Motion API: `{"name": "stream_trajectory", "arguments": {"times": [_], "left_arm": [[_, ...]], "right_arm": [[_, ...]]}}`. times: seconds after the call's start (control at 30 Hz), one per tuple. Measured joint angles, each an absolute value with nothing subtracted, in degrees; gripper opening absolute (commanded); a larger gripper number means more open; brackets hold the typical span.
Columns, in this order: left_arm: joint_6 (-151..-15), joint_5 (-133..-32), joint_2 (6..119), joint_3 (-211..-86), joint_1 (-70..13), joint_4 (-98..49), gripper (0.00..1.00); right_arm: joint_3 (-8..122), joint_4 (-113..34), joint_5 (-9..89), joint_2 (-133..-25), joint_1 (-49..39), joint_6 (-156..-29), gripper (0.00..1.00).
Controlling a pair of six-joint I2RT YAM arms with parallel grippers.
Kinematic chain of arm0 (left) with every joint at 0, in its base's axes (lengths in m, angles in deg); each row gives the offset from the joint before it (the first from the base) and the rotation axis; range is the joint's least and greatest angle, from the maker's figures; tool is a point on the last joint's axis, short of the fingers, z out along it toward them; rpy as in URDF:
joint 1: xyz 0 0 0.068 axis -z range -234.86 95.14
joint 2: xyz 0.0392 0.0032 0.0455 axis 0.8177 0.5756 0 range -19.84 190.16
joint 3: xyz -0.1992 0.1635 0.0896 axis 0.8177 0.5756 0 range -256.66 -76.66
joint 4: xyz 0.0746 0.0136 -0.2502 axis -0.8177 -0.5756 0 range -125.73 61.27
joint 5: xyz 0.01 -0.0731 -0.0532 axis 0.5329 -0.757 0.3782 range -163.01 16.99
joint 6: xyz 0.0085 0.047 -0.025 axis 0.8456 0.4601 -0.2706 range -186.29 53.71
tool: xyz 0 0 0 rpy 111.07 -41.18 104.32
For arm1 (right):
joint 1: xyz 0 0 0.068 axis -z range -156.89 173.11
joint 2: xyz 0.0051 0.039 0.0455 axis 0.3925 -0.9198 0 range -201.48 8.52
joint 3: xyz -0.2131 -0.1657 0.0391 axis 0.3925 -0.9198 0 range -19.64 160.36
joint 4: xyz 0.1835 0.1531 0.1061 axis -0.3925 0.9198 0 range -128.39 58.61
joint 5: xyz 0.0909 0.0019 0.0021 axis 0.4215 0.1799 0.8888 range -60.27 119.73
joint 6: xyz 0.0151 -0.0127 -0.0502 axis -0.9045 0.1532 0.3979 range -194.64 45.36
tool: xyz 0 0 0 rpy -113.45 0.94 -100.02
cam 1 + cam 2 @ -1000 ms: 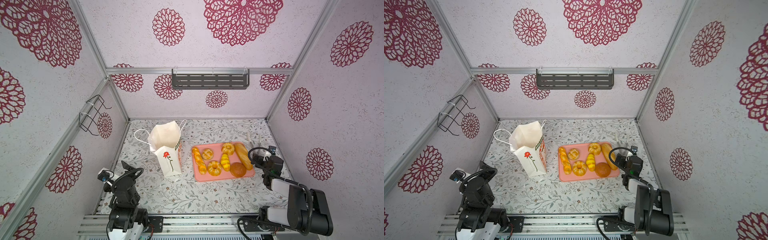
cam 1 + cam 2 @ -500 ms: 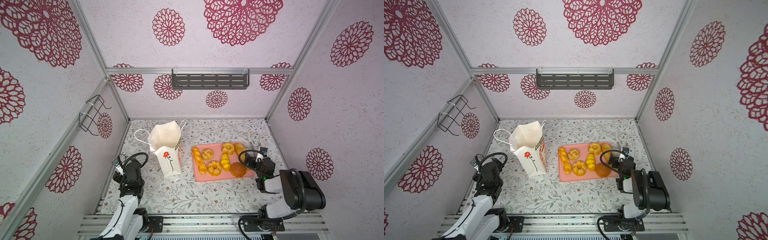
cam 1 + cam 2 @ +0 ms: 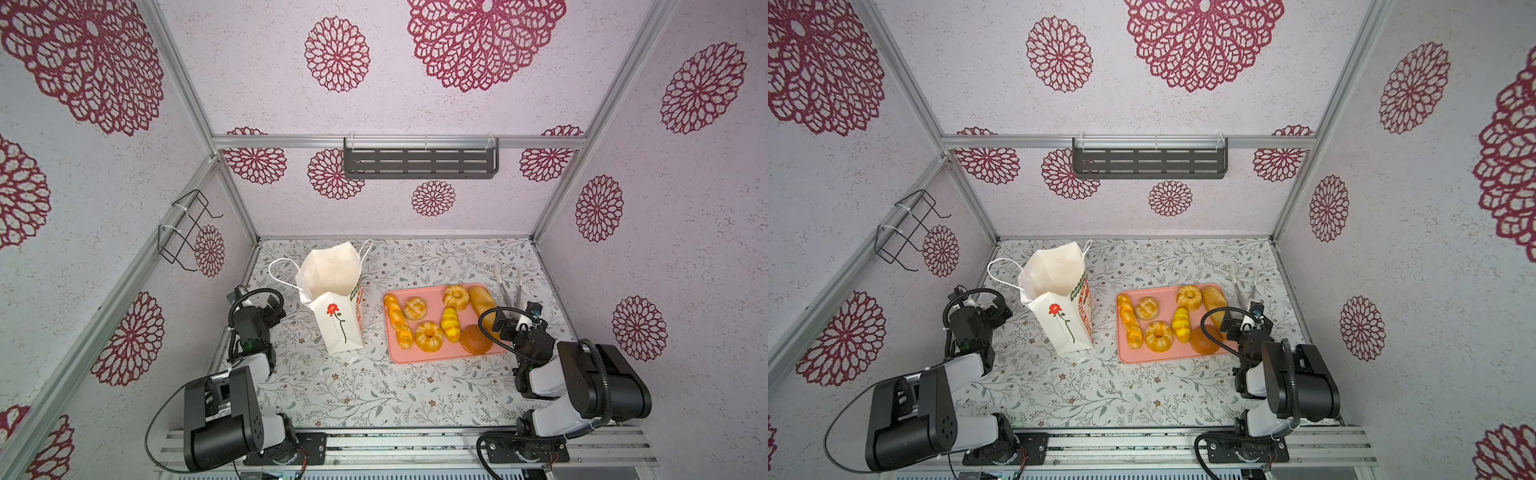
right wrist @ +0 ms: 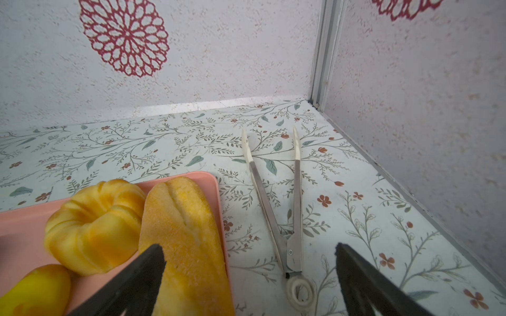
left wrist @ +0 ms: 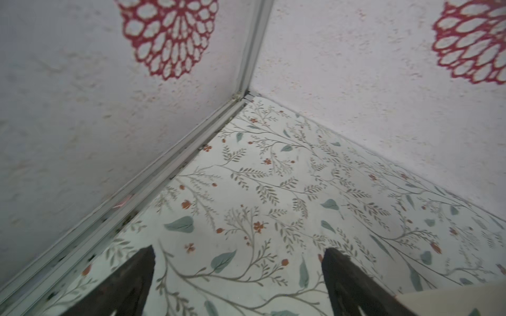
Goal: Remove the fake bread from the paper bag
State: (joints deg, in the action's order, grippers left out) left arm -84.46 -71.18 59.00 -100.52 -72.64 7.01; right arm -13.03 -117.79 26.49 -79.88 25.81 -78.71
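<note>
Bread (image 3: 430,336) on tray (image 3: 440,355), just beside right claw (image 4: 249,253); left claw (image 5: 238,253) near bag (image 3: 338,328); both claws apart, empty.

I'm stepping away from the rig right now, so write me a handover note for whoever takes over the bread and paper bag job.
The left gripper is open and empty, beside the paper bag.
The right gripper is open and empty, over the edge of the pink tray, near the tongs.
The bag stands upright; seven pieces of fake bread lie on the tray.
Done: seemingly all out.
Left: check the bag's bottom, which is hidden here.
</note>
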Motion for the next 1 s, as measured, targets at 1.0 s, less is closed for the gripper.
{"name": "stream_trajectory", "arguments": {"times": [1.0], "left_arm": [[-73.4,-58.48,68.69,-100.52,-58.78,19.45,0.97]], "right_arm": [[-7.02,-107.89,26.73,-79.88,25.28,-78.01,0.99]]}}
